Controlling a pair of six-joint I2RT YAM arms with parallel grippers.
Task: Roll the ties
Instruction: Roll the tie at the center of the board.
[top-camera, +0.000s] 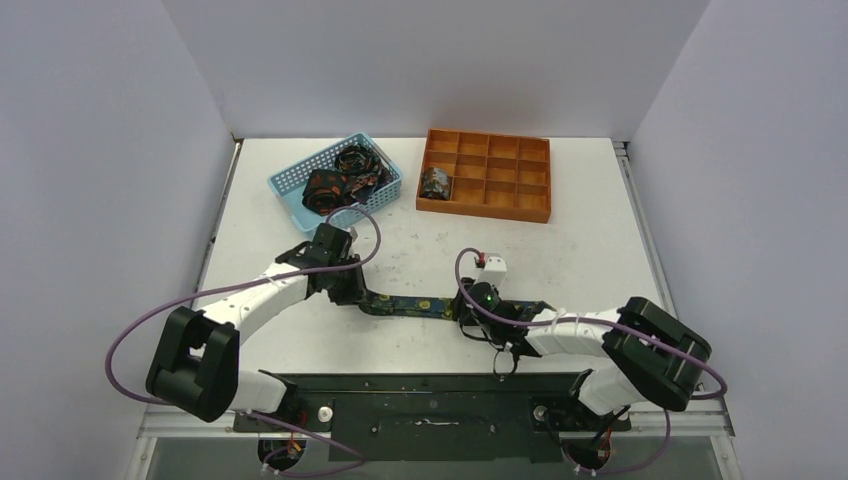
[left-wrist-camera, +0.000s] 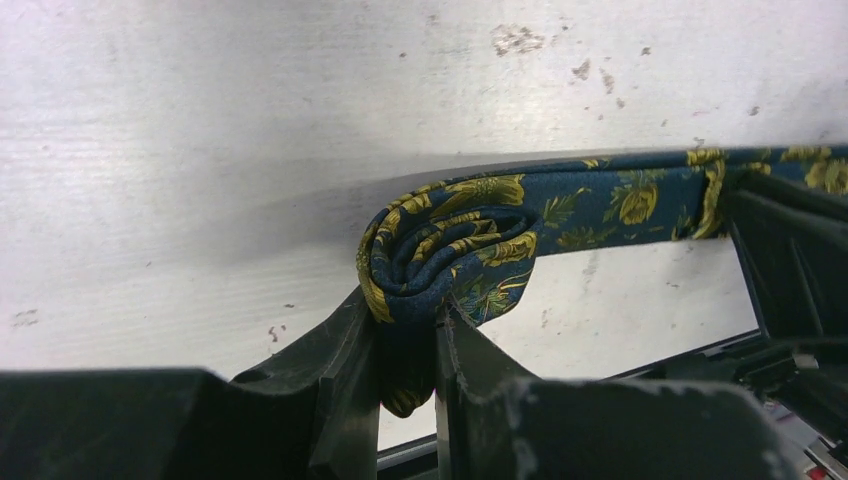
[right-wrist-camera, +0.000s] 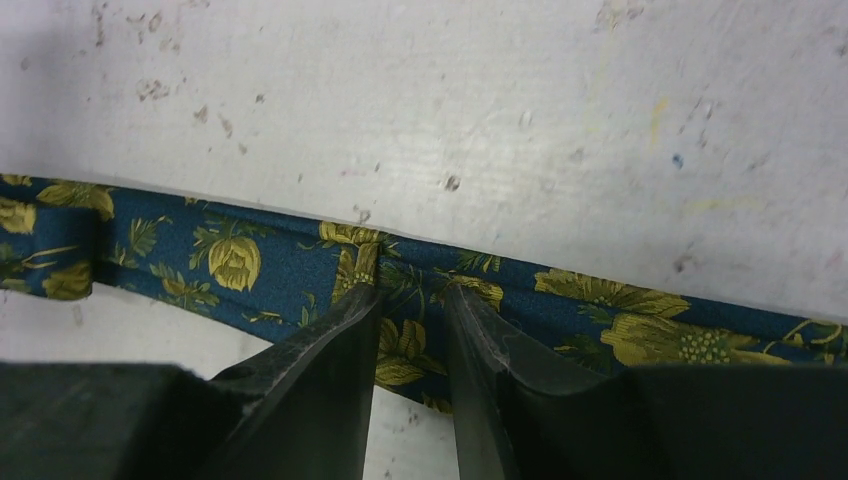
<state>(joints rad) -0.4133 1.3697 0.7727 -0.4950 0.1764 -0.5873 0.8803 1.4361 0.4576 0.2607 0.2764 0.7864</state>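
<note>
Left gripper (left-wrist-camera: 405, 315) jaws clamped on rolled end of floral tie (left-wrist-camera: 600, 200), right gripper (right-wrist-camera: 410, 300) jaws straddling flat length, grip indeterminate

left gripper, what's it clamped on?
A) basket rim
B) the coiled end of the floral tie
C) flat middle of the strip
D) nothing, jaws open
B: in the left wrist view, the left gripper is shut on the coiled end of the tie, and the flat strip runs off to the right.
</note>
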